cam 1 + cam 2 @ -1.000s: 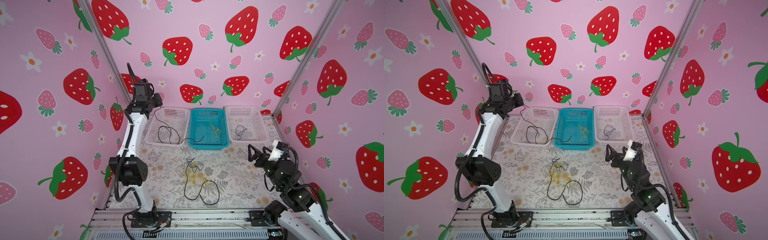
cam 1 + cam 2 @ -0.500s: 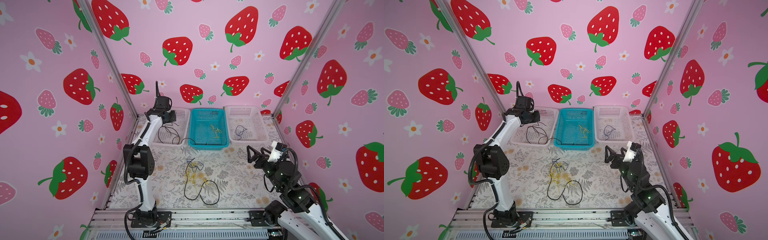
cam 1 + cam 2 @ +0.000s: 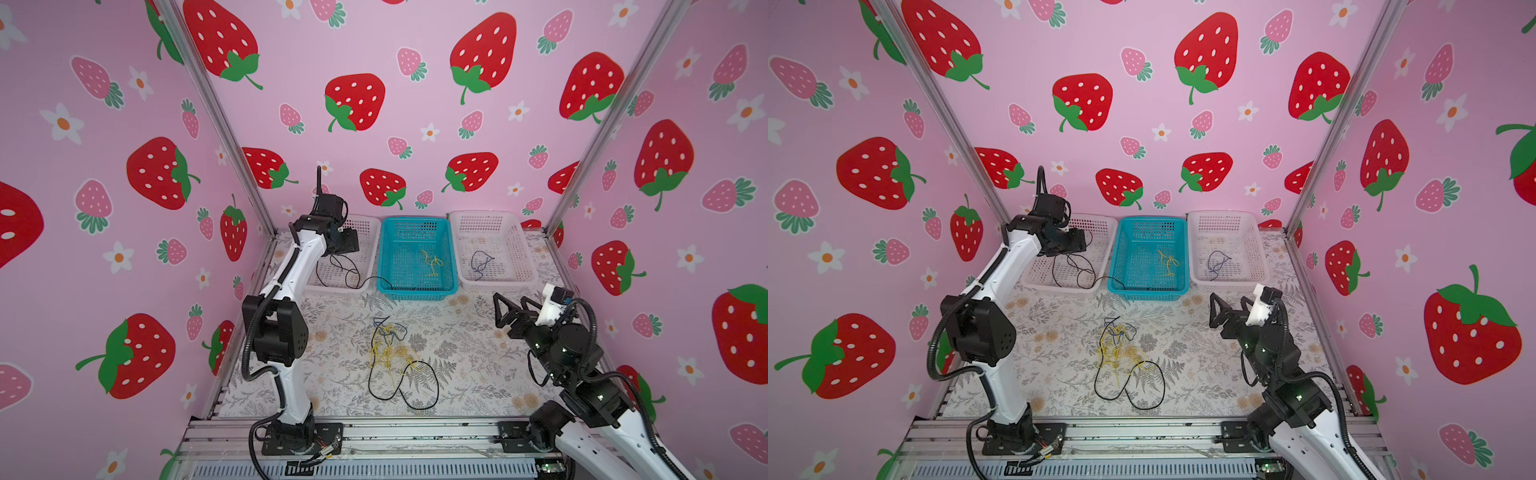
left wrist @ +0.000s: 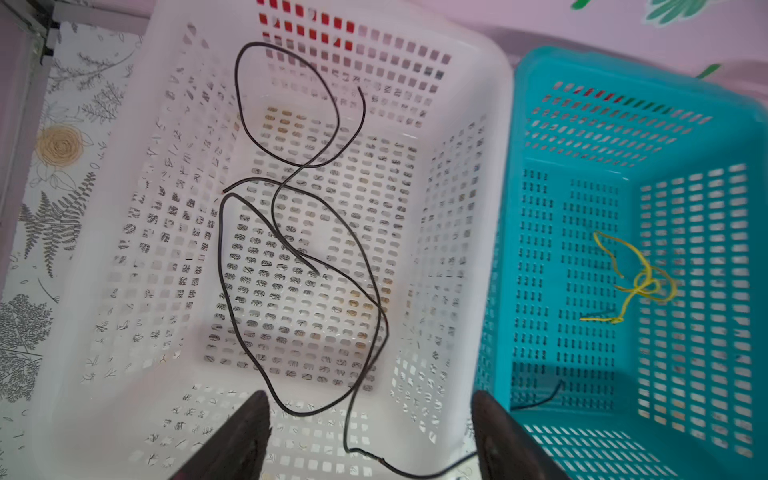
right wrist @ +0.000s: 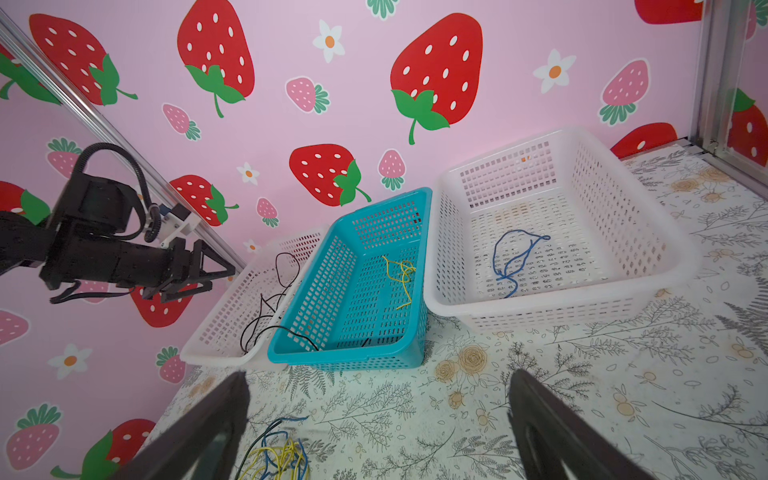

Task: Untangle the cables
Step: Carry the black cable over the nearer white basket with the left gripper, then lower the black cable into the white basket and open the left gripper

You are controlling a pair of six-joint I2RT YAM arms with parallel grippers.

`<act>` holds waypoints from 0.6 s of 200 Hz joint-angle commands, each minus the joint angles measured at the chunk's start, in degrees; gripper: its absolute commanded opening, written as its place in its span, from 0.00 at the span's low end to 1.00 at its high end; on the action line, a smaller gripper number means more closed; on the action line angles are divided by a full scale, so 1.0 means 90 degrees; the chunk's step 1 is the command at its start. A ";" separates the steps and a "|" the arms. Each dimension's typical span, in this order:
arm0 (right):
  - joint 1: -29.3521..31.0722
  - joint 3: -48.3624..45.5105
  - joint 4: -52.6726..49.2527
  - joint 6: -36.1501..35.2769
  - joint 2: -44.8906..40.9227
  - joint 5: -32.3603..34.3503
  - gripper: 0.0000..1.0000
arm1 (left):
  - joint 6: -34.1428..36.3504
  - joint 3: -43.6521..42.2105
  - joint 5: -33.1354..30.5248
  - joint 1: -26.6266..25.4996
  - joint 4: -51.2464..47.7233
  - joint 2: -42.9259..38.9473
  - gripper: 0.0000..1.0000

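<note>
Since the near edge of the floral table sits at the bottom of both top views, I start there. The tangled cables lie in the lower middle of the frame, yellow and dark blue strands knotted together, with 1 black loop trailing toward the bottom edge. At the right middle of the frame, well apart from the tangle, my right gripper hovers above the table, its jaws spread wide with nothing between them. Farther back, 3 baskets stand side by side against the rear wall. The right white basket holds 1 dark blue cable, and the teal basket holds 1 yellow cable. The left white basket holds 1 black cable, whose tail drapes over the rim and ends inside the teal basket. Above that left white basket my left gripper points down, jaws well apart and gripping nothing, with the black cable lying loose beneath.
</note>
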 commanded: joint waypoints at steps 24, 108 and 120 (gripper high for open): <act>-0.0011 -0.0118 0.0134 -0.0176 0.0056 -0.0292 0.98 | -0.0220 -0.0522 -0.0641 -0.0569 -0.0879 -0.0635 0.80; -0.0011 -0.0136 0.0210 -0.0302 0.0435 -0.0929 0.98 | -0.1328 -0.1018 -0.0777 -0.0240 -0.1257 -0.0044 0.85; -0.0011 -0.0156 0.0211 -0.0303 0.0395 -0.0929 0.98 | -0.1325 -0.0907 -0.0889 -0.0212 -0.1272 0.0161 0.83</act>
